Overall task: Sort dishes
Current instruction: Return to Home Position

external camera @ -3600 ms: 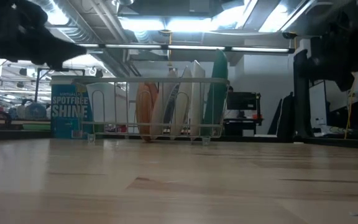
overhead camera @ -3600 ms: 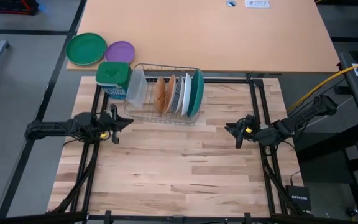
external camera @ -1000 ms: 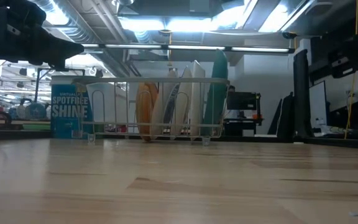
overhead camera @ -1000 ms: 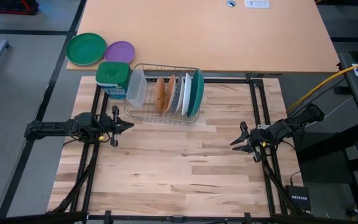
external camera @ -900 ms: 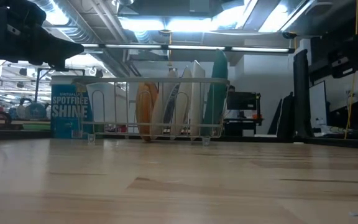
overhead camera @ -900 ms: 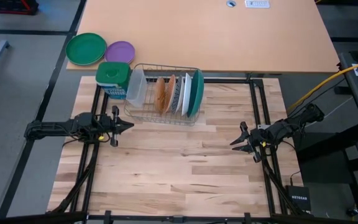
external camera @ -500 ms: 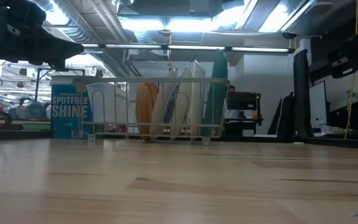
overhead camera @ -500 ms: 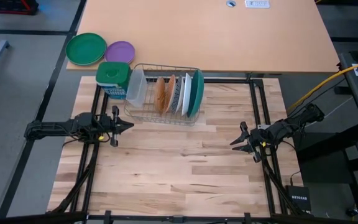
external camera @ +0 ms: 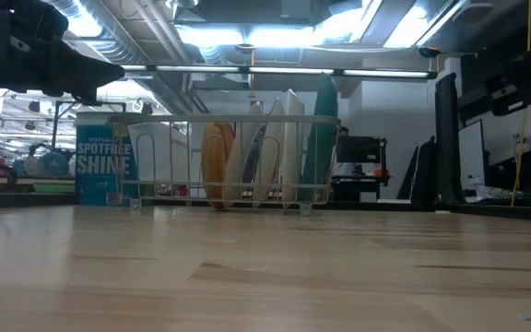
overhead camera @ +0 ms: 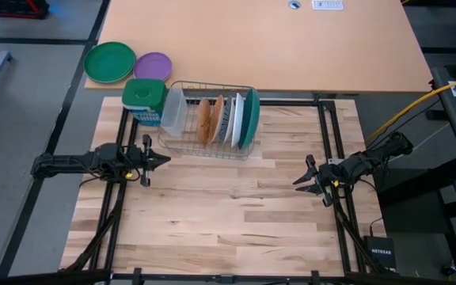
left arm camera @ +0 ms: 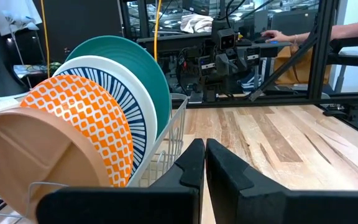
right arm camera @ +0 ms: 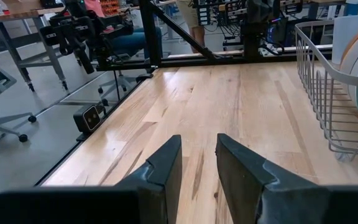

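We count five plates upright in one wire dish rack on the tabletop: brown divided plate, orange patterned plate, white blue-striped plate, plain white plate and teal plate, beside one box reading "SPOTFREE SHINE", with the left pincer clenched and empty near the rack and the right pincer released, well apart.

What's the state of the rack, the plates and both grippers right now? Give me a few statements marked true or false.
1. The brown plate and four other plates stand on edge in the dish rack. True.
2. The teal plate is at the rack's end next to the blue box. False: it stands at the opposite end.
3. The left gripper grips a plate. False: it is shut on nothing, in front of the rack.
4. The right gripper is open and empty. True.
5. The green plate and purple plate are in the rack. False: both lie outside it, off the wooden board.
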